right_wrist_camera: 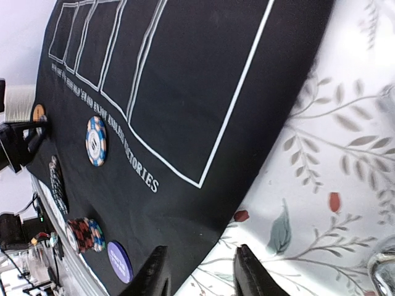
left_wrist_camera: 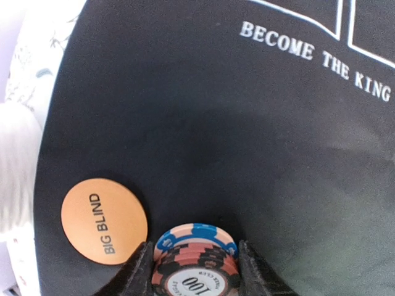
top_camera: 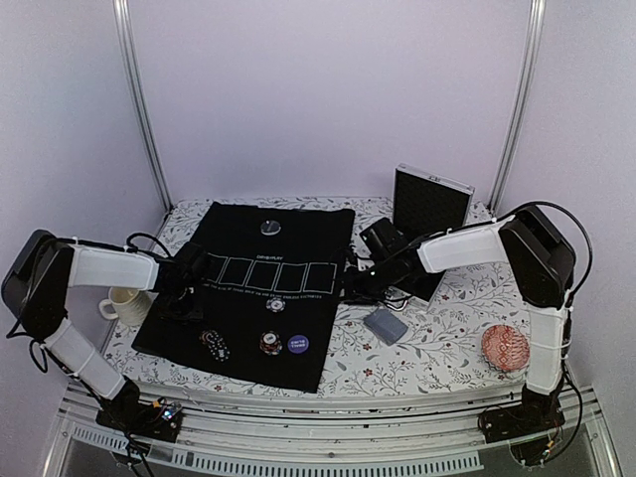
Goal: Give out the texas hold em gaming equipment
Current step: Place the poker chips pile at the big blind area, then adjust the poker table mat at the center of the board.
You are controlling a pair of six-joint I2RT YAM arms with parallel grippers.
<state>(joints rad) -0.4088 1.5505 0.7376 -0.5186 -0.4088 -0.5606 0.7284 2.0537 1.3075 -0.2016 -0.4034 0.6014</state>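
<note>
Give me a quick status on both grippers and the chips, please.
Left gripper closed on chip stack beside orange button. Right gripper open, empty, over mat edge. Nothing in the way.

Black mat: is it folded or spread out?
Spread out. The black mat lies flat on the table, with most of its row of white boxes showing.

The mat [top_camera: 248, 298] lay centre-left on the bench [top_camera: 437, 353]. The mug [top_camera: 124, 304] stood at its left edge, the cards [top_camera: 385, 325] right of it. Chip stacks [top_camera: 214, 345] sat along its lower edge; a case [top_camera: 429, 204] stood upper right.
</note>
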